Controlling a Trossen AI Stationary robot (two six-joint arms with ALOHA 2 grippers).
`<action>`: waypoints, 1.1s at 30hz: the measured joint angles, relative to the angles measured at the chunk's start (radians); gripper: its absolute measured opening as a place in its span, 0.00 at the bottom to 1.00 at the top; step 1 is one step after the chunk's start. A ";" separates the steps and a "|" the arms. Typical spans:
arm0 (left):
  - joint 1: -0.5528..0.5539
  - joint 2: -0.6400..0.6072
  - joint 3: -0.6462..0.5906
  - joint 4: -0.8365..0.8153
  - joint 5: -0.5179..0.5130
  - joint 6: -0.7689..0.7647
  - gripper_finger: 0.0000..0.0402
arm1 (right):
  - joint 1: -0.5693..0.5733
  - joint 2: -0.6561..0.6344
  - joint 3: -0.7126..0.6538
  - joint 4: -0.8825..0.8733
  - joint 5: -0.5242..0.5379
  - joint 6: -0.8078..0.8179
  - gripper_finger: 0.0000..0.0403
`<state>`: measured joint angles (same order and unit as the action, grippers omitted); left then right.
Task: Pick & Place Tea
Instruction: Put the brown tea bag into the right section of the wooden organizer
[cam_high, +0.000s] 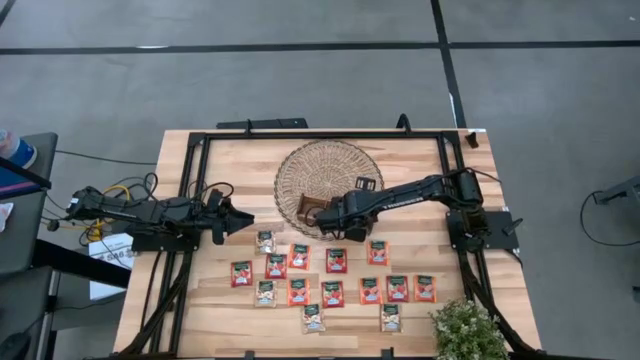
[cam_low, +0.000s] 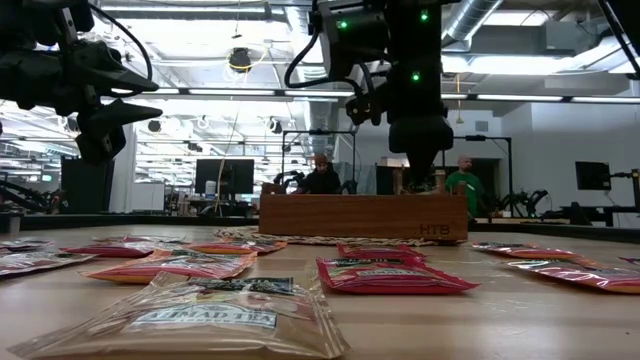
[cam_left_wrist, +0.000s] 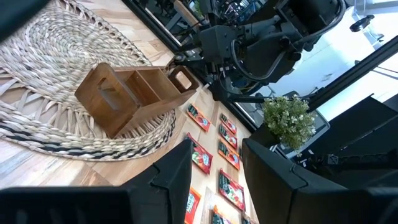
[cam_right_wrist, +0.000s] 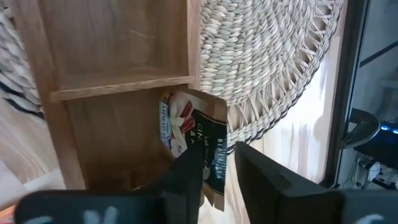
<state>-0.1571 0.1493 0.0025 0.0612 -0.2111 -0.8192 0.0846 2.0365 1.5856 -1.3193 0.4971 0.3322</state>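
A brown wooden divided tray sits on a round woven mat. My right gripper hangs over it, slanting down, fingers apart. One black-and-tan tea sachet stands in a tray compartment and leans against the tray's side wall, its lower part between my fingers. Several more tea sachets lie flat on the table nearer the front. My left gripper waits open and level at the table's left, touching nothing. My right gripper comes at the tray from above, slanting down, one finger on each side of the sachet's lower edge. One finger covers part of the sachet. Whether it still touches the sachet, I cannot tell.
A black frame runs around the work area. A potted plant stands at the near right corner. Sachets lie in loose rows between the mat and the near edge. People sit in the room behind the table.
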 joint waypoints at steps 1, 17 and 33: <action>0.000 0.000 0.000 0.000 0.000 0.000 0.33 | -0.003 0.000 0.000 0.000 -0.001 0.000 0.24; 0.000 0.000 0.000 0.000 -0.014 0.025 0.33 | 0.028 0.000 0.098 -0.112 -0.009 -0.018 0.28; 0.000 0.000 0.000 0.002 -0.017 0.020 0.33 | 0.056 -0.193 0.130 -0.251 -0.150 0.163 0.28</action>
<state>-0.1570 0.1493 0.0025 0.0628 -0.2283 -0.7990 0.1410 1.8438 1.7153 -1.5707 0.3472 0.4948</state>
